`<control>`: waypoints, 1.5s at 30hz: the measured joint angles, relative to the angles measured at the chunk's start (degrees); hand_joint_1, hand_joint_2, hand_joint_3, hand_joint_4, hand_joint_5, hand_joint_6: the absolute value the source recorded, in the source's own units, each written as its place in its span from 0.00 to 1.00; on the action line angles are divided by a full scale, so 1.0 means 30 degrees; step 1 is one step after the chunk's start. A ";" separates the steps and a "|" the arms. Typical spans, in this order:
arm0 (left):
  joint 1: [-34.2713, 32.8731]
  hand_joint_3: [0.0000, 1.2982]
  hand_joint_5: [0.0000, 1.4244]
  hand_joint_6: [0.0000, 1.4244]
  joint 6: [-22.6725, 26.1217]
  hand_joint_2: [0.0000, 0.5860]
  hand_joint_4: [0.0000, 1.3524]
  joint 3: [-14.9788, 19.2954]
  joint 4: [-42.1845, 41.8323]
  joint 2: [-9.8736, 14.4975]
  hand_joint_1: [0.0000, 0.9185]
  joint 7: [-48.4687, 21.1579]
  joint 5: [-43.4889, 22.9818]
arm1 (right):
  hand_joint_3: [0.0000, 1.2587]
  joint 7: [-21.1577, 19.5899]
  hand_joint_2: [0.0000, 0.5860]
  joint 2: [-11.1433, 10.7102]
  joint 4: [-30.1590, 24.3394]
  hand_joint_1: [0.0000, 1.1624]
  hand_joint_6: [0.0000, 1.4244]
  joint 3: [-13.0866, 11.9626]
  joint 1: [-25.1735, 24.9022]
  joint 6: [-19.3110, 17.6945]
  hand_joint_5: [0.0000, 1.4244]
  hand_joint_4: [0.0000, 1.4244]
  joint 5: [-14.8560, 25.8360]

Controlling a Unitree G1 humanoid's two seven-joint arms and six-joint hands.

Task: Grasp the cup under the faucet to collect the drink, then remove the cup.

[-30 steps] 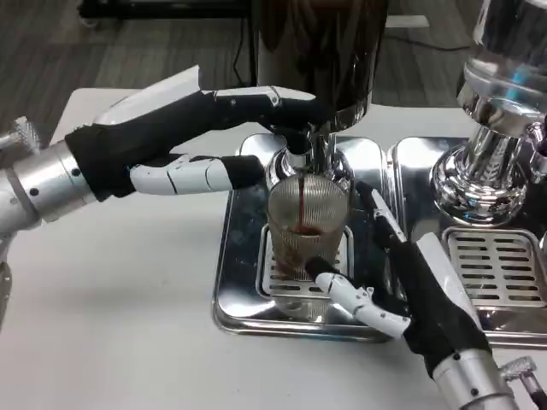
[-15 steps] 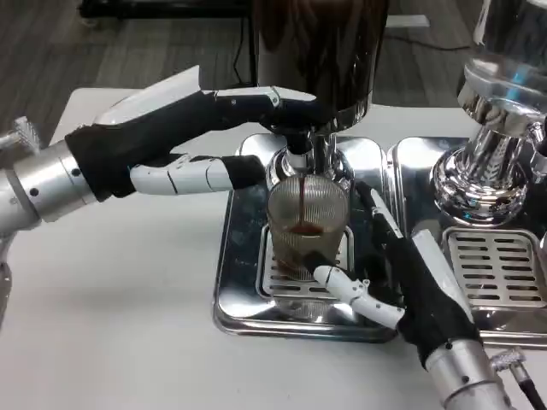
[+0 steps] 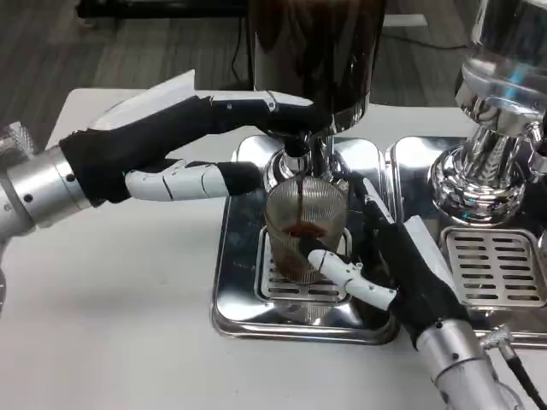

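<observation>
Cup (image 3: 304, 232), ribbed and clear, stands on the steel drip tray (image 3: 235, 282) under the faucet (image 3: 301, 155), dark drink inside. My right hand (image 3: 395, 266) reaches open around it; farther back, my left hand (image 3: 184, 145) presses the dispenser's (image 3: 312, 51) lever.

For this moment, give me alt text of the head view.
The right hand reaches open around a ribbed clear cup under the faucet while dark drink streams in. The left hand presses the dispenser's lever above the steel drip tray.

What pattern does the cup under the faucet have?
Fine vertical ribbing on clear glass, with dark drink inside; the cup shows best in the head view.
</observation>
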 measured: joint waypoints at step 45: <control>0.0113 0.21 0.18 0.18 0.0277 0.24 0.18 -0.0062 -0.0249 -0.0004 0.00 0.0190 0.0062 | 0.00 -0.1924 0.30 0.0405 0.0734 0.56 0.20 0.0847 -0.0931 0.0088 0.07 0.00 -0.2145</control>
